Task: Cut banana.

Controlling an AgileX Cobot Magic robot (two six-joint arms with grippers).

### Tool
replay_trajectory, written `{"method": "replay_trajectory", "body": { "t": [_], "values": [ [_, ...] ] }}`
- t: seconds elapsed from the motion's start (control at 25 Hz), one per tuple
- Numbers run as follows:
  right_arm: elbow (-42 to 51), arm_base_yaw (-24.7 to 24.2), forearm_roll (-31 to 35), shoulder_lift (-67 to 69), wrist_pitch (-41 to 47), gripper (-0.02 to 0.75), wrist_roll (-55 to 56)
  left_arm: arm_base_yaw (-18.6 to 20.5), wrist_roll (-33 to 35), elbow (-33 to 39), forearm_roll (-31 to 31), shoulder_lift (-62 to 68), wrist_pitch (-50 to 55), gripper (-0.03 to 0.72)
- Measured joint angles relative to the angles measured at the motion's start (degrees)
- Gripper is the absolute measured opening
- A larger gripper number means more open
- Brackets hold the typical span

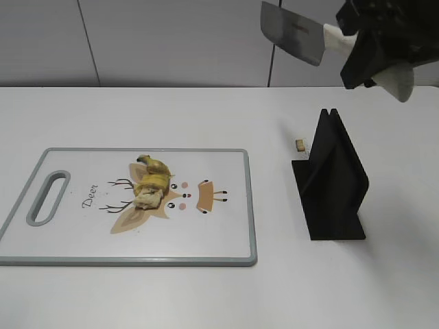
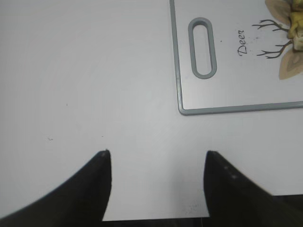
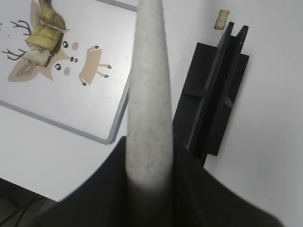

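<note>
A short yellow banana piece [image 1: 151, 184] with brown stem lies on the white deer-print cutting board [image 1: 219, 247]; it also shows in the right wrist view [image 3: 43, 30] and at the edge of the left wrist view [image 2: 297, 29]. My right gripper [image 1: 367, 51] is shut on the pale handle [image 3: 149, 94] of a cleaver, held high at the top right, with the grey blade [image 1: 291, 32] pointing left. My left gripper [image 2: 156, 161] is open and empty above bare table, left of the board's handle slot [image 2: 202, 46].
A black knife stand [image 1: 333, 178] stands right of the board, also in the right wrist view [image 3: 215, 99]. A small banana slice [image 1: 300, 144] lies on the table behind the stand. A grey wall runs along the back.
</note>
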Motion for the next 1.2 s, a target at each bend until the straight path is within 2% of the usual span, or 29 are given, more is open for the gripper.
{"method": "replay_trajectory", "body": {
  "t": [0.64,0.84,1.2],
  "values": [
    [14.83,0.0,-3.18,-11.79,-4.3,0.173,8.59,0.0,-2.43,16.33,0.0,-27.7,-0.29,0.577],
    [18.23,0.0,-4.77,-14.83,-5.04,0.172,11.75,0.0,-5.18,19.38,0.04,-34.66,-0.48,0.576],
    [21.82,0.0,-5.56,-17.88,-5.15,0.172,14.53,0.0,-5.78,21.29,0.4,-41.47,-5.02,0.576]
  ]
}}
